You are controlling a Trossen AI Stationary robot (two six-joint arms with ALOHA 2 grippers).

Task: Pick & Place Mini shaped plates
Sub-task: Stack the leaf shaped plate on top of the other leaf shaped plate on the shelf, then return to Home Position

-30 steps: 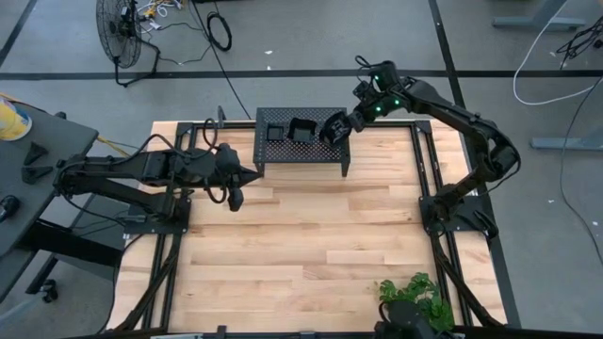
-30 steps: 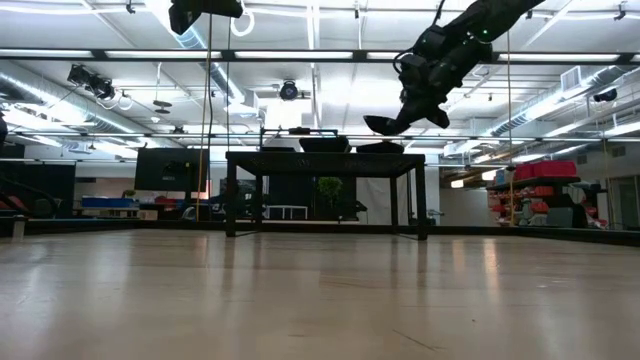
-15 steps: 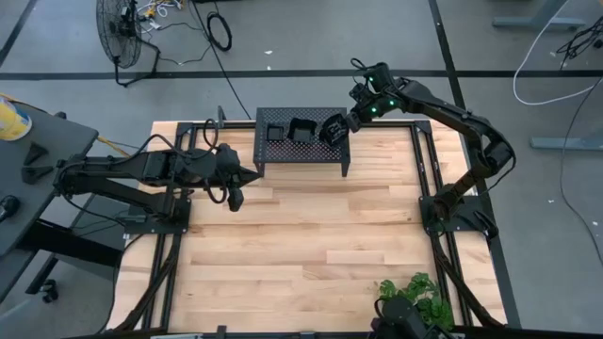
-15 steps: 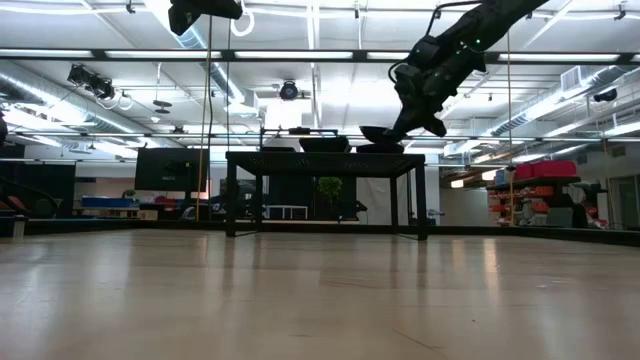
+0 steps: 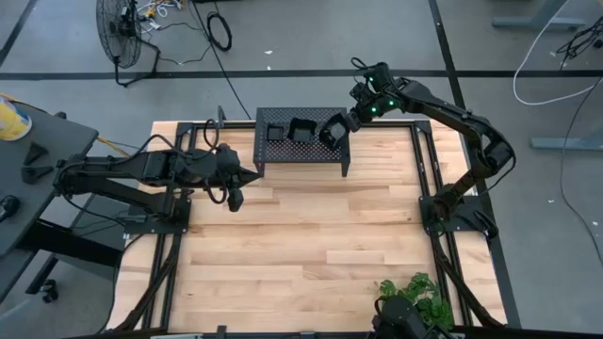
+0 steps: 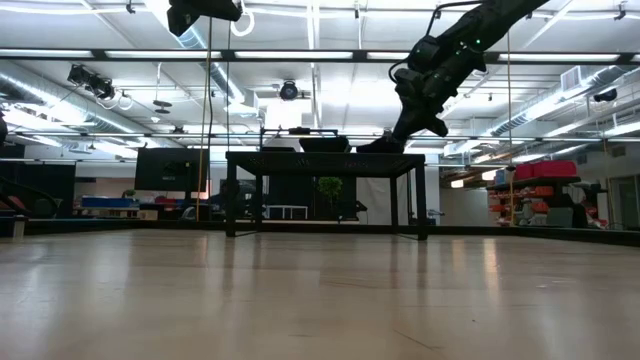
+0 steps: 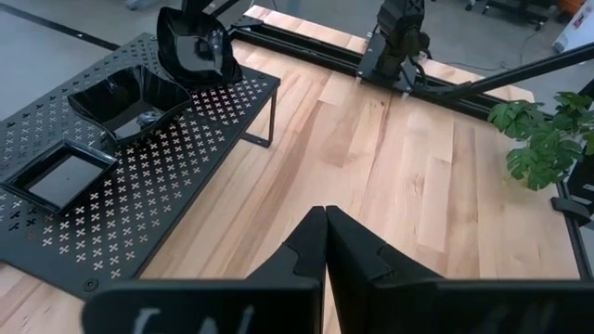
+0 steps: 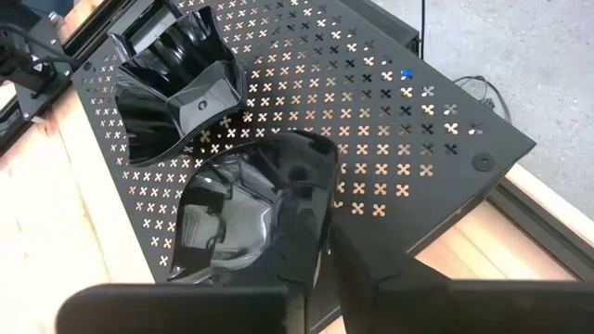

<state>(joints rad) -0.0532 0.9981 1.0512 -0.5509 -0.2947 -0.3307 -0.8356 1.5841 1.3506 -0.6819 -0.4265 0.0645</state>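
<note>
Mini shaped plates: one rounded dish sits pinched by its rim in the right gripper, tilted just over the perforated stand, likely for setting down. Two others rest beyond it on the stand, while the left gripper waits with fingers pressed together

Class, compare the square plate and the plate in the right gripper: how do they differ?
The square plate lies flat and free on the perforated stand; the rounded plate is tilted, clamped in the right gripper. The square plate has straight edges and a flat floor; the rounded plate is deeper and curved. Both are glossy black.
</note>
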